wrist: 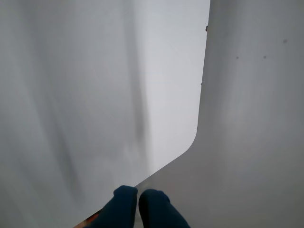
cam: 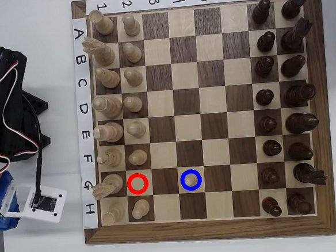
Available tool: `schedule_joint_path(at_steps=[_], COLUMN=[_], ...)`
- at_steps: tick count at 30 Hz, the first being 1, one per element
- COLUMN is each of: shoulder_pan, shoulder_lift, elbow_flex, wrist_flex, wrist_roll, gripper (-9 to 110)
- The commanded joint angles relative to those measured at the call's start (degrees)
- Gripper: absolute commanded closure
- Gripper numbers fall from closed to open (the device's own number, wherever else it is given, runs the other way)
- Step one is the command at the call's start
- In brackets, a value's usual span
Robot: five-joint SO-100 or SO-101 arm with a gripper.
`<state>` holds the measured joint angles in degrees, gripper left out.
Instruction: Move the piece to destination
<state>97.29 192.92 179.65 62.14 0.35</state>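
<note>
In the overhead view the blue ring (cam: 191, 180) marks the destination square in row G, column 4. A small pale round shape inside it looks like the cream pawn (cam: 191, 181), though the ring partly masks it. The red ring (cam: 137, 183) marks row G, column 2, and I make out no piece there. My gripper (wrist: 137, 195) shows in the wrist view as two dark blue fingertips (wrist: 124, 199) pressed together with nothing between them. It hangs over a white surface. The arm (cam: 5, 108) is folded left of the board, well clear of the pieces.
Pale pieces (cam: 133, 102) fill columns 1 and 2 and dark pieces (cam: 265, 96) fill columns 7 and 8 of the chessboard (cam: 210, 230). A white camera mount (cam: 43, 203) lies by the board's lower left corner. In the wrist view the white table's rounded corner shows against the grey floor.
</note>
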Motion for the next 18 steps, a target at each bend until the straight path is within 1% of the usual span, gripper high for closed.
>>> schedule_joint_path(at_steps=[1,18], shoulder_pan=[-0.09,0.79], shoulder_lift=[3.43,3.43], elbow_flex=[-0.62,-0.62], wrist_flex=[0.53,0.53], wrist_roll=[0.18,0.97], gripper=[101,101])
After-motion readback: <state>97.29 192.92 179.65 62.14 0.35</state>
